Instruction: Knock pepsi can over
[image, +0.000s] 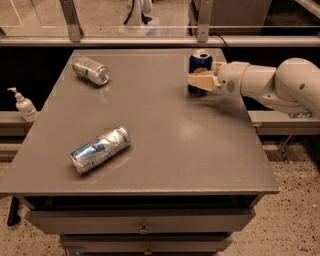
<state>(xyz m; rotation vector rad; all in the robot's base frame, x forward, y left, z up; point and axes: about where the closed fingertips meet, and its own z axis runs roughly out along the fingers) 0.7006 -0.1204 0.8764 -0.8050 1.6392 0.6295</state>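
The pepsi can (200, 61) is dark blue with a silver top. It stands upright near the far right edge of the grey table (165, 150). My gripper (199, 81) reaches in from the right on a white arm (270, 85). Its fingers are around the can, one in front of its middle and one behind, at or very near contact with the can.
A crushed silver-and-blue can (100, 149) lies on its side at the front left. A silver-green can (91, 70) lies on its side at the far left. A white pump bottle (23, 104) stands on a ledge left of the table. A rail runs behind the table.
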